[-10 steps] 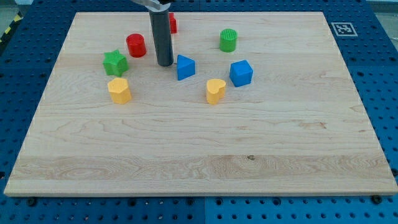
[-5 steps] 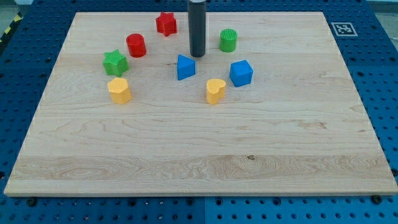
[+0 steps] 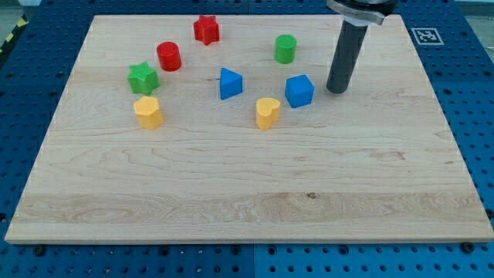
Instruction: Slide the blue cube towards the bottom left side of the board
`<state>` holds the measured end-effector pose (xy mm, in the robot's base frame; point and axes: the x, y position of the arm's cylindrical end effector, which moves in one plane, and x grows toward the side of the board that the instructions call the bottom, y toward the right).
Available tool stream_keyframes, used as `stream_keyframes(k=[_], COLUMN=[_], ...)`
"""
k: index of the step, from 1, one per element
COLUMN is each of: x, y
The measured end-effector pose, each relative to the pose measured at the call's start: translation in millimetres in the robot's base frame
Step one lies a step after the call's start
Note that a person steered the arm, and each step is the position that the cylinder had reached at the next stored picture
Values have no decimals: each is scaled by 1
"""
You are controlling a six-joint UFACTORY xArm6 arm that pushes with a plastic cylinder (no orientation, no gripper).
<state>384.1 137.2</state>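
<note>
The blue cube [image 3: 299,90] sits on the wooden board [image 3: 247,193], right of centre in the upper half. My tip [image 3: 336,89] rests on the board just to the cube's right, a small gap apart, at about the same height in the view. The dark rod rises from there to the view's top right. A blue triangular block [image 3: 229,83] lies left of the cube. A yellow heart-shaped block [image 3: 267,113] lies to the cube's lower left.
A green cylinder [image 3: 285,49] stands above the cube. A red star [image 3: 206,29], a red cylinder [image 3: 168,56], a green star [image 3: 143,78] and a yellow block [image 3: 147,112] lie at the upper left. A marker tag [image 3: 426,35] sits off the board's top right corner.
My tip has swept from beside the blue triangle at the left, across the top, to the right side of the blue cube. No block has moved but the green cylinder, nudged slightly to the right and back.
</note>
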Motion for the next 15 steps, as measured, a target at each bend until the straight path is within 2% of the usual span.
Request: stream_keyframes(k=[4, 5, 7, 8, 9, 11, 13, 15], x=[0, 4, 5, 17, 31, 31, 33, 78], y=[-122, -125, -86, -84, -112, -127, -181, -197])
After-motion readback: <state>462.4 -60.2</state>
